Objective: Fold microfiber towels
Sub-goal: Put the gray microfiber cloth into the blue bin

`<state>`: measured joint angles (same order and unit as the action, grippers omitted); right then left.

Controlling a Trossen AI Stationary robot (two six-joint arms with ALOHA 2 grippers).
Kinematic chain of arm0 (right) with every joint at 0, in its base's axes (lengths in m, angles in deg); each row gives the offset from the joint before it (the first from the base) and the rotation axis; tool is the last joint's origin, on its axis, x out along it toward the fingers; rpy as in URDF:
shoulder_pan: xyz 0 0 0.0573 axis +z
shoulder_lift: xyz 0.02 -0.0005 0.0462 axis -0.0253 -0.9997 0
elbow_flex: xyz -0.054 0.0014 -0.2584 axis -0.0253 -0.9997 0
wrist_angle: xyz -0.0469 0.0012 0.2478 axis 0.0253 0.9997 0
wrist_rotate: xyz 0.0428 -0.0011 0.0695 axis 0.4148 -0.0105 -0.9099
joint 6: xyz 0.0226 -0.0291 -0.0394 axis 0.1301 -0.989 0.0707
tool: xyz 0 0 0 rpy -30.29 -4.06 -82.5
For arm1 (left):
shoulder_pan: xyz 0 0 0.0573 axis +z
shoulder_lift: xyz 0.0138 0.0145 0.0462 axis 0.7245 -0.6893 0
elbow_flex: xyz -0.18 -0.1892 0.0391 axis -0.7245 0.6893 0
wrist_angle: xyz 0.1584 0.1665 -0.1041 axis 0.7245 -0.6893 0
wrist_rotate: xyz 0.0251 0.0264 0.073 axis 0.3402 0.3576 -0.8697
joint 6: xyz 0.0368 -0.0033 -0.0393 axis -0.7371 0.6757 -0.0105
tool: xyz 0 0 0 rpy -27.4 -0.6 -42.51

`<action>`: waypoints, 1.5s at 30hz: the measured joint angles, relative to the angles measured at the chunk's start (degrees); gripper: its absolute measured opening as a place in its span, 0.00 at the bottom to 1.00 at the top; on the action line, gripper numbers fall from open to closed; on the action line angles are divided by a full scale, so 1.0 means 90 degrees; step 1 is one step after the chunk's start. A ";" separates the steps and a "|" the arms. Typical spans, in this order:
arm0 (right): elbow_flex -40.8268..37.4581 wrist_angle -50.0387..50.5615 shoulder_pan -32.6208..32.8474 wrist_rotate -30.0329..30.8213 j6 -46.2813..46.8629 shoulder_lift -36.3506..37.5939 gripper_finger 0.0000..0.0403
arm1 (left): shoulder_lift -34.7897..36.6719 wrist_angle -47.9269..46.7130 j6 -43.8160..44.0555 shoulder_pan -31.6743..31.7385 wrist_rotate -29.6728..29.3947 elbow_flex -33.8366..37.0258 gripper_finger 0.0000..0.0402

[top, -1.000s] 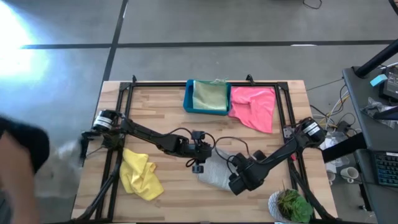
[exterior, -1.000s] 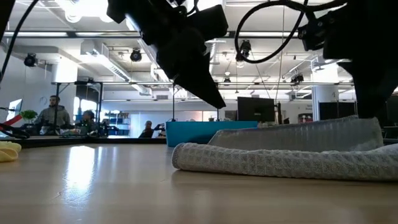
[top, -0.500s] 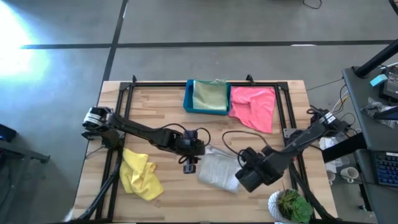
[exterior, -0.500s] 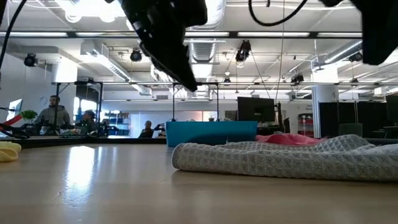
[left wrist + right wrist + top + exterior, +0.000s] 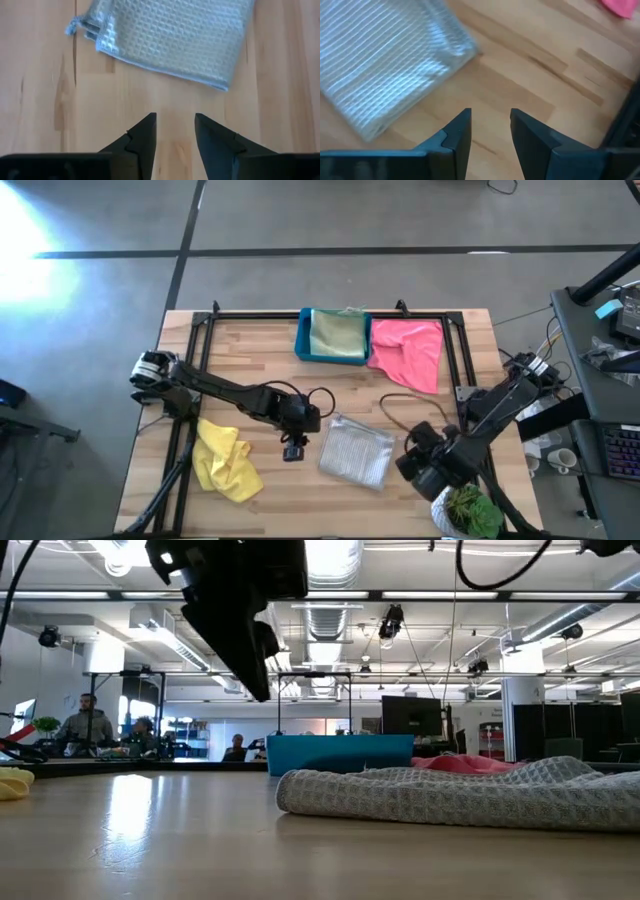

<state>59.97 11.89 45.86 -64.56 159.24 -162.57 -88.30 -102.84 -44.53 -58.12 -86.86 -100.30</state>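
Observation:
The light grey towel (image 5: 357, 452) lies folded flat on the wooden table, near the middle; the left wrist view (image 5: 175, 35) and right wrist view (image 5: 385, 65) both show it. My left gripper (image 5: 175, 120) hovers open just left of it (image 5: 292, 450), with only bare wood between its fingers. My right gripper (image 5: 490, 116) hovers open off the towel's right side (image 5: 425, 465). A yellow towel (image 5: 225, 460) lies crumpled at the near left. The pink towel (image 5: 408, 352) lies spread at the far right. A pale green towel (image 5: 337, 332) sits in the blue bin (image 5: 303, 340).
A black frame (image 5: 455, 360) runs along the table's far, left and right sides. A potted plant (image 5: 468, 510) stands at the near right corner, close to my right arm. Bare wood (image 5: 280, 375) lies between the bin and the grey towel. People (image 5: 88, 725) sit far behind the table.
My right gripper has risen and drawn off the grey towel toward the table's near right corner. My left gripper has risen and backed a little toward the left edge. The towel's top layer, raised at its right end a second ago, now lies flat.

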 joint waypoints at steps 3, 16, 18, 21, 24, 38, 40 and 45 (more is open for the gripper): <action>-0.0409 0.0038 0.0026 0.0024 0.0469 0.0491 0.31 | 0.0153 -0.0258 -0.0279 0.0045 0.0010 0.0000 0.29; -0.1910 -0.0812 0.0023 0.0298 0.1104 0.2417 0.34 | 0.0858 -0.0352 -0.0937 0.0306 -0.0015 0.0007 0.29; -0.2015 -0.0834 0.0024 0.0304 0.1004 0.2536 0.36 | 0.0868 -0.0313 -0.0930 0.0349 -0.0072 0.0003 0.29; -0.2137 -0.0848 0.0024 0.0309 0.0932 0.2687 0.39 | 0.0868 -0.0318 -0.0688 0.0437 -0.0106 0.0000 0.30; -0.2192 -0.0850 0.0024 0.0312 0.0559 0.2825 0.43 | 0.0864 -0.0322 -0.0186 0.0568 -0.0110 0.0000 0.30; -0.2190 -0.1016 0.0009 0.0733 -0.0929 0.3349 0.48 | 0.0775 -0.0345 0.2345 0.1072 -0.0269 0.0013 0.30; -0.2190 -0.1018 -0.0018 0.0837 -0.1080 0.3363 0.48 | 0.0769 -0.0373 0.2666 0.1067 -0.0263 0.0019 0.30; -0.2190 -0.1036 -0.0188 0.0940 -0.1462 0.3414 0.48 | 0.0771 -0.0362 0.3220 0.1020 -0.0249 0.0022 0.30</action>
<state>40.26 2.57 44.16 -56.11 146.09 -131.84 -81.36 -106.09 -15.54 -48.94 -89.10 -100.10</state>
